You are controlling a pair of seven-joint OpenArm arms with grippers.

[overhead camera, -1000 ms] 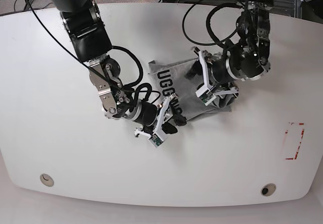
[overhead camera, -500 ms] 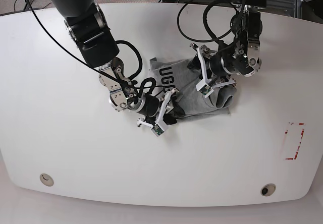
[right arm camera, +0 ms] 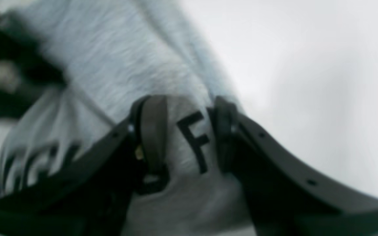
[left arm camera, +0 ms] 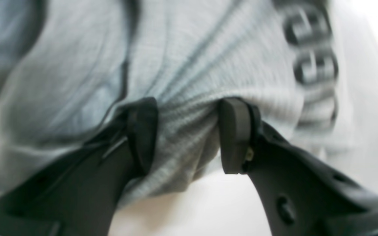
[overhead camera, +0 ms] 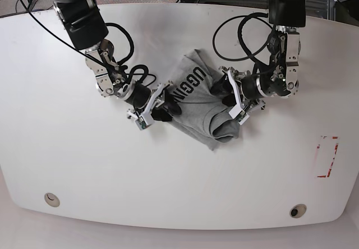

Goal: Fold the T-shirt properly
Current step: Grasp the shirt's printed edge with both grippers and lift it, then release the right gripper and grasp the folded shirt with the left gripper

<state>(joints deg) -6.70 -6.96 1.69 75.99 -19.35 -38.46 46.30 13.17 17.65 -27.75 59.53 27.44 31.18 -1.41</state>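
Note:
The heather-grey T-shirt (overhead camera: 197,100) lies bunched in the middle of the white table, its dark block lettering facing up along its left part. In the base view my right gripper (overhead camera: 167,107) is at the shirt's left edge. The right wrist view shows it (right arm camera: 187,137) shut on a fold of the T-shirt (right arm camera: 116,72) bearing a dark letter. My left gripper (overhead camera: 225,99) is at the shirt's right side. The left wrist view shows its fingers (left arm camera: 235,137) pinching a bunched ridge of the T-shirt (left arm camera: 192,65).
The white table (overhead camera: 84,165) spreads around the shirt. A red-outlined rectangle (overhead camera: 327,157) is marked near the right edge. Two round metal inserts (overhead camera: 51,199) sit near the front edge. Black cables loop above both arms at the back.
Both arms have swung the shirt: the right gripper moved left and up with the lettered edge, the left gripper moved down. The shirt now lies turned, lettering running diagonally.

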